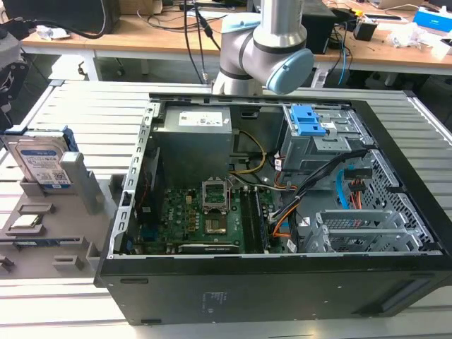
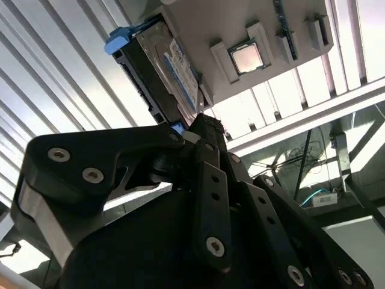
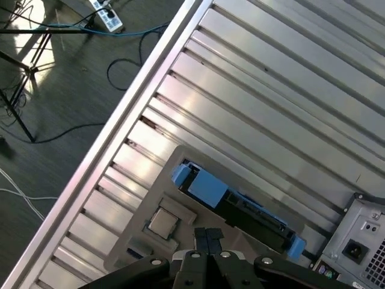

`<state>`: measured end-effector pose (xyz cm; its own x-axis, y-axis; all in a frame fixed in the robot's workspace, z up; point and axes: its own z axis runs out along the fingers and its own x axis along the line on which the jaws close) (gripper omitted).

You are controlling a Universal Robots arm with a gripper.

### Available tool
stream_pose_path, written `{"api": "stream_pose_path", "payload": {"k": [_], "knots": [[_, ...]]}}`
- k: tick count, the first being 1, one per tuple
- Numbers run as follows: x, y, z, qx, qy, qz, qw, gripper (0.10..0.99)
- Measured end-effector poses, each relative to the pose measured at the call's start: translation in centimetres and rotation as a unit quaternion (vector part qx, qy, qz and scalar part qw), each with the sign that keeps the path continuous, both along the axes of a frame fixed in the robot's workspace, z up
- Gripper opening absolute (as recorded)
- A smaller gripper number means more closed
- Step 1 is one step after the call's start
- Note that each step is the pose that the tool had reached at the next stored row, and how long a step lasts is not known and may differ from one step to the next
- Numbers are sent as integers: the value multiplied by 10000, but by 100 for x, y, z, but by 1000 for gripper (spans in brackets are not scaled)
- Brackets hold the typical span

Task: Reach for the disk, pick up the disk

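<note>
The disk (image 1: 44,164) is a silver hard drive with a white-and-blue label in a blue bracket. It stands on edge in a grey holder (image 1: 78,212) at the exterior view's left, beside the open computer case. In the first wrist view the disk (image 3: 237,201) shows edge-on just beyond my gripper (image 3: 208,232), whose two fingertips sit pressed together with nothing between them. In the second wrist view my gripper (image 2: 201,123) points at the disk (image 2: 165,69), close to it but apart. A dark part of the tool (image 1: 10,74) hangs above the disk at the exterior view's left edge.
The open black computer case (image 1: 268,282) takes up the middle of the slatted metal table (image 1: 92,113). A processor chip (image 3: 162,223) lies in the holder near the disk. The table edge and a floor with cables (image 3: 66,78) lie beyond the holder.
</note>
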<state>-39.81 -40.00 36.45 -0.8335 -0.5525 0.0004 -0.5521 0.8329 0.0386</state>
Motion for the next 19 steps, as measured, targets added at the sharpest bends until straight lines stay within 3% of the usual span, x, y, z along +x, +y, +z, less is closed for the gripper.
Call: {"api": "stream_pose_path", "payload": {"k": [4, 9, 17, 19], "knots": [[0, 0, 0, 0, 0, 304, 9995, 106], [0, 0, 0, 0, 0, 735, 9973, 106], [0, 0, 0, 0, 0, 1282, 9917, 106], [0, 0, 0, 0, 0, 1482, 9890, 106]]}}
